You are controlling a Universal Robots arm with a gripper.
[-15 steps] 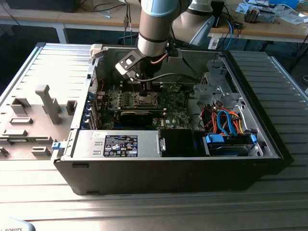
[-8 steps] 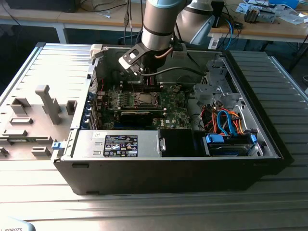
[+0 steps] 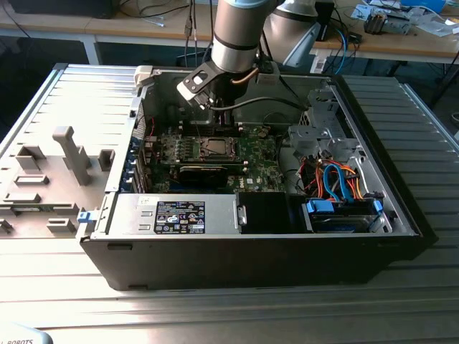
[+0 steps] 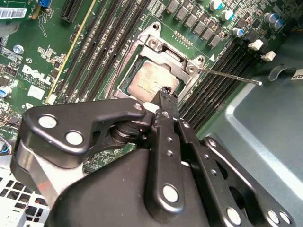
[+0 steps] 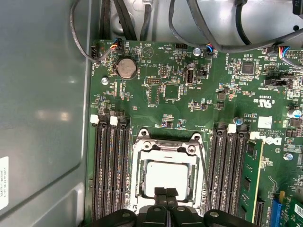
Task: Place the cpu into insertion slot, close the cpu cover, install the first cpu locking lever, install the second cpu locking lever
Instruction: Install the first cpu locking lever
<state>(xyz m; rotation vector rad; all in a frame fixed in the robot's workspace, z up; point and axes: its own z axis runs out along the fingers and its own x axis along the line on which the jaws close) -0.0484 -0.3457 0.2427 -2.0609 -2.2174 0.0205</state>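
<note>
Surface: a ribbed grey metal table [image 3: 301, 308] is seen in the exterior view, carrying an open black computer case [image 3: 251, 254] laid on its side. A pale grey fixture plate [image 3: 43, 190] with upright blocks is set on the table toward the exterior view's left, just beside the case. Wooden benches [image 3: 107, 27] strewn with cables are noted behind.

Inside the case, the green motherboard [image 3: 254, 161] is exposed; orange and blue cables [image 3: 337, 179] are bundled toward the exterior view's right.

The cpu [image 5: 165, 175] [image 4: 149, 78] is seated in the insertion slot [image 3: 215, 148], flanked by black memory slots [image 5: 110, 165]. The cpu cover [image 5: 141, 163] [image 4: 168, 47] is laid flat over it, the chip showing through the window. One thin locking lever [image 4: 232, 75] is seen standing free, angled away from the socket.

The gripper [image 5: 165, 193] [image 4: 166, 94] is held with its fingers pressed together, nothing between them, the tips poised at the edge of the cpu.
</note>
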